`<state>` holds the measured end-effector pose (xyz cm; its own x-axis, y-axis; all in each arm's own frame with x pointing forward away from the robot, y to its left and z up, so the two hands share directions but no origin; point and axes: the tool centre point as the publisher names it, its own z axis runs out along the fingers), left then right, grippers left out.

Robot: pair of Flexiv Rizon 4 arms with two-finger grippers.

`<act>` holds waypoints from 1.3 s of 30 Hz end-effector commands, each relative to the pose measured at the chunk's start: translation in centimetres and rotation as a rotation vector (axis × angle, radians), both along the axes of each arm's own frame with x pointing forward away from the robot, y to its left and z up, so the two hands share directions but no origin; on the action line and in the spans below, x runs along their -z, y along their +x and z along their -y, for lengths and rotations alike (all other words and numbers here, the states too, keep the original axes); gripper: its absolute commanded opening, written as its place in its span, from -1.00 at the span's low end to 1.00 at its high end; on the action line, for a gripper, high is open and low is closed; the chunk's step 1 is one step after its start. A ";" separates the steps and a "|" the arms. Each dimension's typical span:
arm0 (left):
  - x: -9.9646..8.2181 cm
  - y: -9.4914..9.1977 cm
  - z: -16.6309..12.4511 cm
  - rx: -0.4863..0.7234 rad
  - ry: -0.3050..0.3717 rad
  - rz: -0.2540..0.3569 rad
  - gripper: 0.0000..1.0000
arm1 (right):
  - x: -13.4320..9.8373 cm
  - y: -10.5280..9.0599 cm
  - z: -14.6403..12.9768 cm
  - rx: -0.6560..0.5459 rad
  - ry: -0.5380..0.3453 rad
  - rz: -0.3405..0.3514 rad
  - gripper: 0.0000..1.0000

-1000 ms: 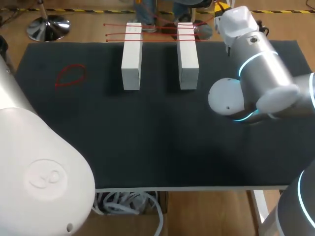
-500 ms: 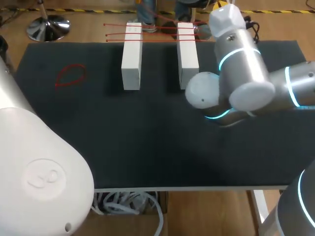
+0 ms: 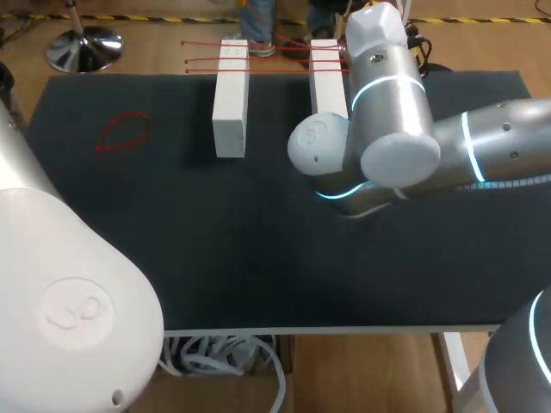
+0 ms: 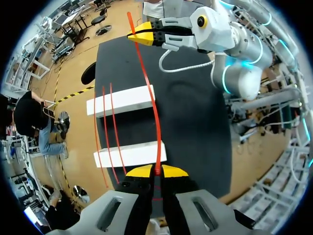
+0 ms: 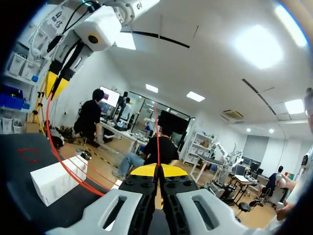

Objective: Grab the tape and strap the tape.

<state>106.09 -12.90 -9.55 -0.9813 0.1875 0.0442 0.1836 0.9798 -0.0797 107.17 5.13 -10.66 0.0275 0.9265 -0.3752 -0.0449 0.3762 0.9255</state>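
A thin red tape (image 4: 149,93) hangs in a slack curve between my two grippers, above and across two white blocks (image 4: 122,100) (image 4: 129,154). My left gripper (image 4: 156,171) is shut on one end of it. The right gripper (image 4: 146,36) pinches the other end beyond the far block. In the right wrist view, the right gripper (image 5: 157,169) is shut on the tape (image 5: 54,142), which curves away to the left gripper (image 5: 55,83). In the head view the blocks (image 3: 230,99) (image 3: 328,77) stand at the table's far edge, and my right arm (image 3: 387,129) covers part of the right one. Both grippers are hidden there.
Other red tapes (image 3: 267,58) lie across the far ends of both blocks. A loose red loop (image 3: 123,132) rests on the black table (image 3: 258,258) at the far left. My left arm (image 3: 60,284) fills the near left corner.
My right arm has swung left across the table, from right of the blocks to over the right block. Blocks, strapped tapes and loop have not moved.
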 end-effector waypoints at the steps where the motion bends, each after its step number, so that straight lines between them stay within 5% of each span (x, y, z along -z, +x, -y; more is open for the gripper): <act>1: -0.1 0.0 0.1 -0.001 0.006 -0.002 -1.00 | -0.4 -0.1 0.1 -0.003 0.000 -0.013 -1.00; 11: -0.1 0.0 0.1 -0.001 0.006 -0.002 -1.00 | -0.4 -0.1 0.1 -0.003 0.000 -0.013 -1.00; 14: -0.1 0.0 0.1 -0.001 0.006 -0.002 -1.00 | -1.1 0.3 -1.7 -0.023 -0.183 -0.058 -1.00; 18: -0.1 0.0 0.1 -0.001 0.006 -0.002 -1.00 | -2.8 0.2 -4.0 -0.051 -0.335 -0.032 -1.00; 39: -0.1 0.0 0.1 -0.001 0.006 -0.002 -1.00 | -2.2 -0.9 -8.5 -0.172 -0.612 -0.080 -1.00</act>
